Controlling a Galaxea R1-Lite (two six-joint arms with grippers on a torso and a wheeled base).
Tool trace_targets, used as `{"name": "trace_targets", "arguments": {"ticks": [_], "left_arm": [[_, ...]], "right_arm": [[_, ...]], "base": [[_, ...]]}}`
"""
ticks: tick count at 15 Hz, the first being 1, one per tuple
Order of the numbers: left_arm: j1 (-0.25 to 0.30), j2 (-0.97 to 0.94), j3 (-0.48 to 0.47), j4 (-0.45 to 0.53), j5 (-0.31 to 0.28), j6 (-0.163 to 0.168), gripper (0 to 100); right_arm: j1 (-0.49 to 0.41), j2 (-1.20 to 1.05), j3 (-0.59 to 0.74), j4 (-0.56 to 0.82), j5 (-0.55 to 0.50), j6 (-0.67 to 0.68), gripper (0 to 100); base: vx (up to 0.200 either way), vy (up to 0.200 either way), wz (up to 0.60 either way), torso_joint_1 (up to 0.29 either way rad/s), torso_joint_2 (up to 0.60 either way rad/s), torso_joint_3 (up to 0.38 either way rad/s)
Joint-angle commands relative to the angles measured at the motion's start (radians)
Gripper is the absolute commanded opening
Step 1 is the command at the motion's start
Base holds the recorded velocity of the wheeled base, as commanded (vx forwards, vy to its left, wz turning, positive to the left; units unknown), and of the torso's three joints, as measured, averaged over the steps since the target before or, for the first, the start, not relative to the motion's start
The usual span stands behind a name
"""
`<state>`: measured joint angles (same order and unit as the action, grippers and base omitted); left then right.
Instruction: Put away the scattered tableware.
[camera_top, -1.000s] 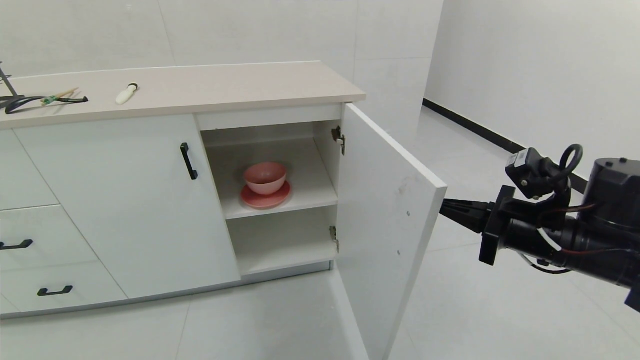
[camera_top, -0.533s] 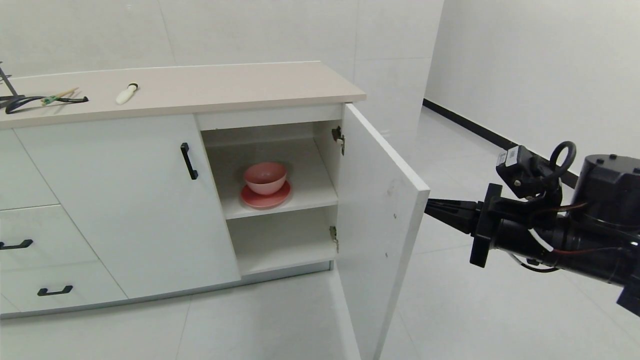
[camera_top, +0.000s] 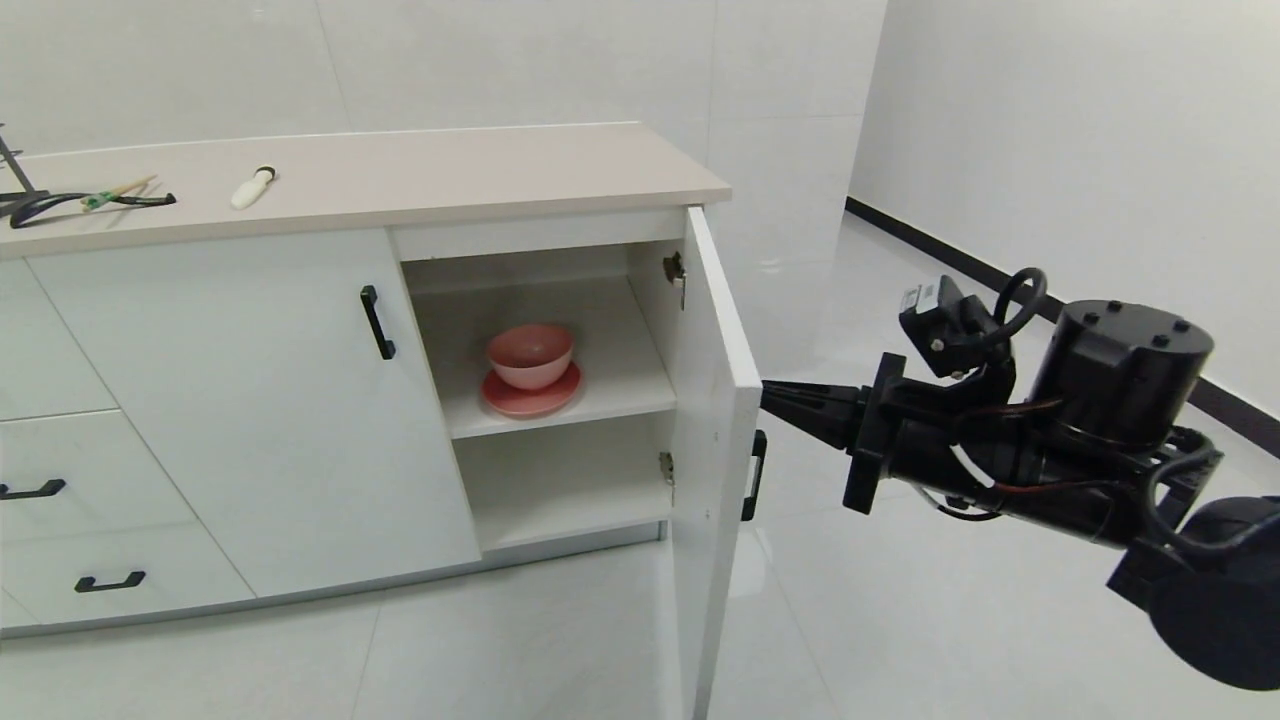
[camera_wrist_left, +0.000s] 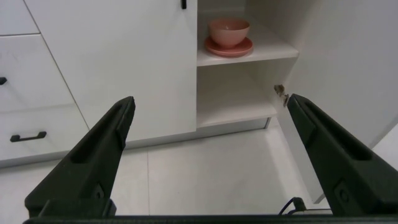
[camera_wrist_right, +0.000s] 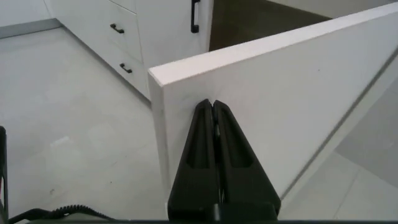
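Observation:
A pink bowl (camera_top: 530, 352) sits on a pink plate (camera_top: 530, 398) on the upper shelf of the open cabinet; the left wrist view shows the same bowl (camera_wrist_left: 229, 30) and plate (camera_wrist_left: 229, 48). The white cabinet door (camera_top: 712, 400) stands about half open, edge toward me. My right gripper (camera_top: 770, 395) is shut, its tip pressed against the door's outer face above the black handle (camera_top: 752, 475). Seen from its wrist, the right gripper (camera_wrist_right: 212, 106) touches the door (camera_wrist_right: 298, 93) near its free edge. My left gripper (camera_wrist_left: 209, 102) hangs open over the floor, facing the cabinet, holding nothing.
On the beige countertop (camera_top: 450, 175) lie chopsticks (camera_top: 118, 190), a white utensil (camera_top: 252, 187) and a black tool (camera_top: 40, 205). A shut door with a black handle (camera_top: 377, 322) and drawers (camera_top: 60, 490) stand to the left. Open tiled floor lies in front.
The right arm has moved left, pushing the door; the door has swung from wide open toward the cabinet, and its outer handle now shows.

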<state>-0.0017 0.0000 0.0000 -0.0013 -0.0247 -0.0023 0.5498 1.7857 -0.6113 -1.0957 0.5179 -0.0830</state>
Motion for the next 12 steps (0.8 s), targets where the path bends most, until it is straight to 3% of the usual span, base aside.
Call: {"name": "trace_targets", "arguments": {"ticks": [1, 9, 12], "left_arm": [[0.0, 0.0, 0.0, 0.0, 0.0, -0.001, 100], [0.0, 0.0, 0.0, -0.002, 0.008, -0.021, 100], [0.0, 0.0, 0.0, -0.002, 0.009, -0.022, 100]], "right_arm": [[0.038, 0.05, -0.008, -0.001, 0.001, 0.0, 0], [0.137, 0.216, -0.239, -0.003, -0.002, -0.008, 0], [0.145, 0.293, -0.292, -0.087, -0.045, -0.008, 0]], "base": [[0.0, 0.0, 0.0, 0.0, 0.0, 0.0], [0.0, 0.0, 0.0, 0.0, 0.0, 0.0], [0.0, 0.0, 0.0, 0.0, 0.0, 0.0]]}}
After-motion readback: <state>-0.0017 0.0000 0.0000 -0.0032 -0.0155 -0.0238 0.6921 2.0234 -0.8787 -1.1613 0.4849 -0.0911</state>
